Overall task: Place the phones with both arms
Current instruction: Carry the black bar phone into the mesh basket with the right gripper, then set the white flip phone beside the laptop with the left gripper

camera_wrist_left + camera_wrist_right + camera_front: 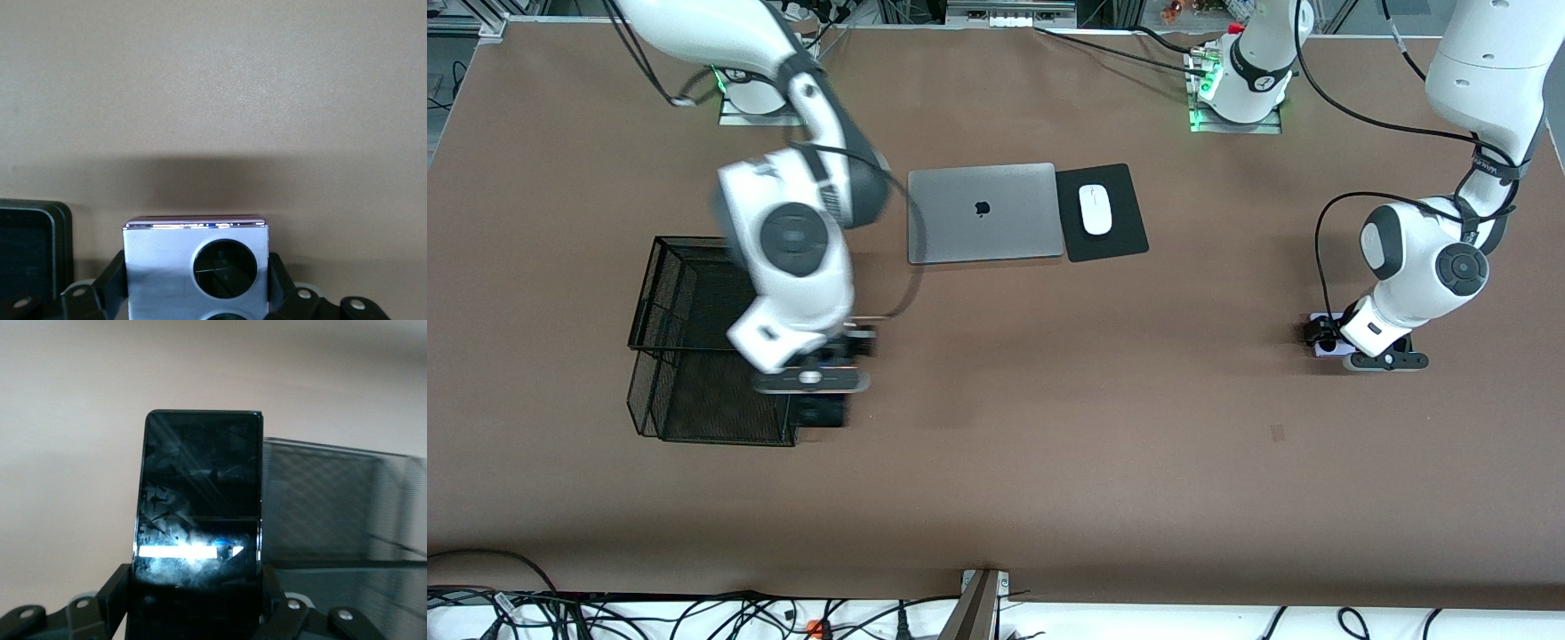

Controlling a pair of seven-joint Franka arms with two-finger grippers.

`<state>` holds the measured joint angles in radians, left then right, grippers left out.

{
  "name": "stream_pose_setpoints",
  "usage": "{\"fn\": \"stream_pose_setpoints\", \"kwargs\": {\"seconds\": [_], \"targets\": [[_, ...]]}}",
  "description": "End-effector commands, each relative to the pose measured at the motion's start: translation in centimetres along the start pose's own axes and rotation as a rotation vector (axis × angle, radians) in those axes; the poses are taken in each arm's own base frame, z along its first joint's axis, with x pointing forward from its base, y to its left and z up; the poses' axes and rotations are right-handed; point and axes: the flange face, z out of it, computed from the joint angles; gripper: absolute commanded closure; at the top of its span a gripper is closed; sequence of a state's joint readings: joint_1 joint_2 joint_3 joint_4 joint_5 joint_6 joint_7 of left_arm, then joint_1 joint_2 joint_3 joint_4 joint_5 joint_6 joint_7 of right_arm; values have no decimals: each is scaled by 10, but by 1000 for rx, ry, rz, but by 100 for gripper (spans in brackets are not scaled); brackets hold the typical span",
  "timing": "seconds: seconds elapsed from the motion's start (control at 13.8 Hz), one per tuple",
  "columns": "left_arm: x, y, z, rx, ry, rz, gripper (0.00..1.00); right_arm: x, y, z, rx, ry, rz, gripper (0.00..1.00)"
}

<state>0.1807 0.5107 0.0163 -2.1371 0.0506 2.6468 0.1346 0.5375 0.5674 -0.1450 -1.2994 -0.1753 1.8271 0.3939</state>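
Brown desk point(1049, 427): right pincer point(193, 613), clamped on the long black phone point(200, 520), should lower squarely into the mesh basket point(685, 391). Left pincer point(197, 293) straddles the lilac phone point(167, 267) lying on the desk; squeeze its edges evenly before lifting.

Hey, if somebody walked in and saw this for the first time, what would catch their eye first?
Probably the right gripper, holding a long black phone over the edge of the black mesh basket at the right arm's end of the table. Next, the left gripper, down at the table at the left arm's end, its fingers either side of a lilac-white phone. Between the arms lies a closed grey laptop beside a white mouse.
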Motion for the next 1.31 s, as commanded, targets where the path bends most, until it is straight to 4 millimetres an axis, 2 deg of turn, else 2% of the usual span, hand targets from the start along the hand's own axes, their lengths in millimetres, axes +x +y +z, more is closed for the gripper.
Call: {"fn": "stream_pose_setpoints", "kwargs": {"seconds": [0.0, 0.07, 0.22, 0.44, 0.58, 0.65, 0.8, 0.95, 1.09, 1.24], "targets": [[4, 12, 6, -3, 5, -42, 96, -20, 68, -10, 21, -80, -15, 82], [8, 13, 1, -3, 5, -54, 100, -29, 95, -8, 37, -104, -7, 82], [18, 30, -10, -6, -38, -53, 100, -56, 133, 2, 72, -144, 34, 82], [38, 57, -36, 1, -84, -79, 100, -100, 157, 17, 103, -187, 51, 86], [50, 72, -52, 8, -111, -87, 100, -126, 180, 39, 121, -212, 84, 86], [55, 85, -59, 12, -119, -90, 100, -132, 190, 49, 129, -206, 103, 86], [63, 123, -73, 22, -127, -92, 100, -136, 208, 68, 129, -230, 111, 86], [66, 172, -85, 36, -129, -107, 100, -139, 220, 85, 139, -262, 120, 86], [64, 217, -95, 51, -138, -115, 100, -144, 228, 96, 155, -287, 129, 86], [57, 257, -102, 65, -141, -120, 100, -147, 225, 106, 163, -308, 133, 86]]}}
